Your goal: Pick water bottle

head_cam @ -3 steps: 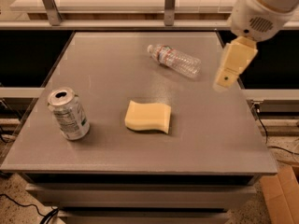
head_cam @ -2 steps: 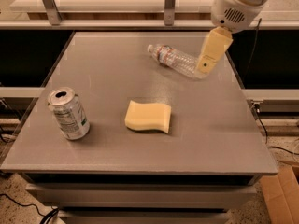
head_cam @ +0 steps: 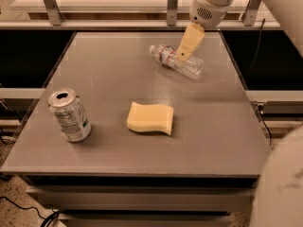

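The water bottle, clear and ribbed with a white cap and a red-and-white label band, lies on its side at the back right of the grey table, cap pointing left. My gripper, with yellow fingers under a white wrist, hangs over the bottle's middle and covers part of it. Whether it touches the bottle cannot be told.
A silver drink can stands upright at the front left. A yellow sponge lies near the table's middle front. A metal rail with uprights runs behind the table. A white arm part fills the lower right corner.
My gripper has moved left and toward the bottle, from beside its right end to over its middle. The bottle, can and sponge have not moved.
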`<move>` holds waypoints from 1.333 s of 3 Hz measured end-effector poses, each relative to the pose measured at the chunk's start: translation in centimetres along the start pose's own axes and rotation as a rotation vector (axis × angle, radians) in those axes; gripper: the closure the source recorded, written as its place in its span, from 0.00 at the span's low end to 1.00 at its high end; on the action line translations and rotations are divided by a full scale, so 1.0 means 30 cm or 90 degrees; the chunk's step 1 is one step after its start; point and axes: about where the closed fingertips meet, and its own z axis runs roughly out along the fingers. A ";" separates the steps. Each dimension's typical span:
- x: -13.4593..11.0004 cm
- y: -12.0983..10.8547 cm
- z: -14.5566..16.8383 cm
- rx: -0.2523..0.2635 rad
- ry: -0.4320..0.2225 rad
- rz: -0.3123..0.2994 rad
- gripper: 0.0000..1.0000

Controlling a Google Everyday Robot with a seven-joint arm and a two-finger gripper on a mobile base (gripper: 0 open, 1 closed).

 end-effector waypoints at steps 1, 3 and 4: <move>-0.067 -0.047 0.102 -0.013 0.008 0.020 0.00; -0.138 -0.045 0.251 -0.036 0.028 0.041 0.18; -0.148 -0.030 0.292 -0.048 0.032 0.043 0.41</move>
